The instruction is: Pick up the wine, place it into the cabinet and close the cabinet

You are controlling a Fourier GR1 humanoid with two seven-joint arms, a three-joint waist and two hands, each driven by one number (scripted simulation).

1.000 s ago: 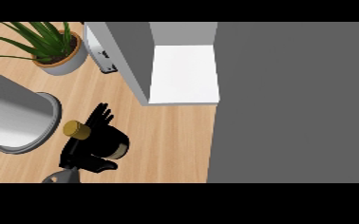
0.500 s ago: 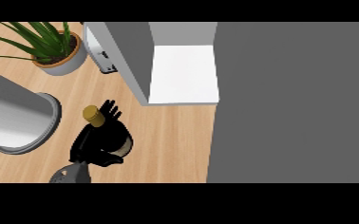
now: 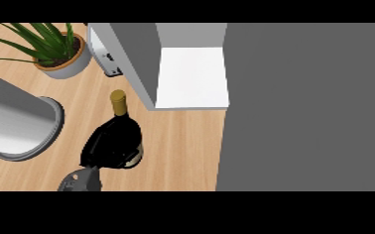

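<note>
Dark glass wine bottle with a gold cap: located over the light wooden desk, between the large grey round container at the left and the open grey cabinet with a white interior. The gold cap points away from the robot and sits just left of the grey cabinet's left side wall. The left robot hand is curled round the bottle's body, hiding most of it. A green potted plant in a grey pot stands beyond.
</note>
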